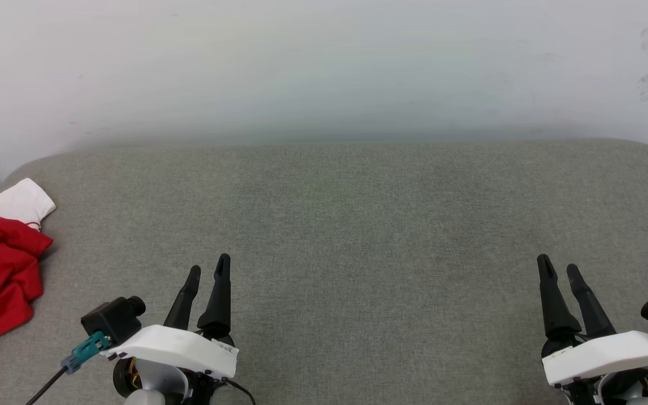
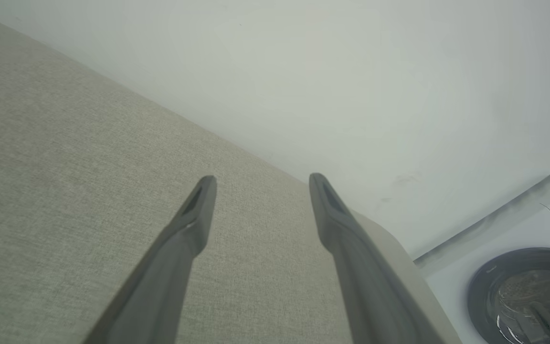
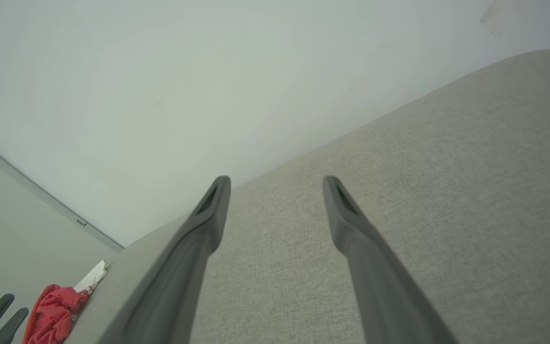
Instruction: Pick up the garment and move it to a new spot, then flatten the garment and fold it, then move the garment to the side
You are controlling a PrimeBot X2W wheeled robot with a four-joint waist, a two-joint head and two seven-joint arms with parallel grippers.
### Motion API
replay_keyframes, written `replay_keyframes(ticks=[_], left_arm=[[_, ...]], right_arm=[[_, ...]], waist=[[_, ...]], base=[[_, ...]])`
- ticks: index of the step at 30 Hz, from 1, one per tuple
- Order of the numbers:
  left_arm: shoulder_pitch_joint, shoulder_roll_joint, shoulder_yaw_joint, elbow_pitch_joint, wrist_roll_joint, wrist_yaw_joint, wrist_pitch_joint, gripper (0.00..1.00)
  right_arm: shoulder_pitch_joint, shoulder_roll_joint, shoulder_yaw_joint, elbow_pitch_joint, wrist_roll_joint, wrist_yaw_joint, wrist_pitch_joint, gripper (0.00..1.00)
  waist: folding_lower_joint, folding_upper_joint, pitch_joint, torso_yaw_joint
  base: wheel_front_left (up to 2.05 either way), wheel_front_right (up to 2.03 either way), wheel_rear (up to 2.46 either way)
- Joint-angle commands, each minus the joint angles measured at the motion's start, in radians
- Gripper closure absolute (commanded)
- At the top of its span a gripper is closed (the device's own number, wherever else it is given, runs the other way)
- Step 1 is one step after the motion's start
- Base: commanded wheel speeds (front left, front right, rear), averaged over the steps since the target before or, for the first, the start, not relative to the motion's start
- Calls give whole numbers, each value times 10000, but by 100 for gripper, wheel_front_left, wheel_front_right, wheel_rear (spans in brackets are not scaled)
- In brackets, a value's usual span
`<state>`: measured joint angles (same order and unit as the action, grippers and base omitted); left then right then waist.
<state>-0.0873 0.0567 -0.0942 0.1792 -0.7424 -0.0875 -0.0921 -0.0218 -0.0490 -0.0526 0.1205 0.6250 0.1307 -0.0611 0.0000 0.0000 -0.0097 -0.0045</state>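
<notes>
Red garment (image 1: 0, 270) crumpled at the left edge of the grey surface (image 1: 358, 225)
The left fingers (image 1: 220, 292) and right fingers (image 1: 552, 298) are spread and empty over it, apart from the cloth

Head view: high, looking down and forward across the grey surface (image 1: 358, 225) to the wall (image 1: 324, 67).
Left wrist view: low, close over the surface, facing the wall; washer (image 2: 523, 286) lower right.
Right wrist view: likewise low and close; shirt (image 3: 53, 306) lower left.
Shared: surface and wall in all; shirt also at head view's left edge.
</notes>
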Motion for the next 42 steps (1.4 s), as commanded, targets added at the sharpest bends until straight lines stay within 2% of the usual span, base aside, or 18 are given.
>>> replay_keyframes(ticks=[1,18,42], left_arm=[[-266,79,-75,-75,346,15,-108,0],[-513,334,-506,340,2575,413,-581,0],[-625,477,-1048,705,4642,623,-1163,0]], right_arm=[[-14,-24,26,-242,-380,0,31,0],[255,-22,127,-934,-2737,0,320,0],[416,-22,55,-1125,-4579,0,141,0]], waist=[[0,0,-5,-1],[0,0,-37,-28],[0,0,-49,49]], base=[[0,0,0],[0,0,0],[0,0,0]])
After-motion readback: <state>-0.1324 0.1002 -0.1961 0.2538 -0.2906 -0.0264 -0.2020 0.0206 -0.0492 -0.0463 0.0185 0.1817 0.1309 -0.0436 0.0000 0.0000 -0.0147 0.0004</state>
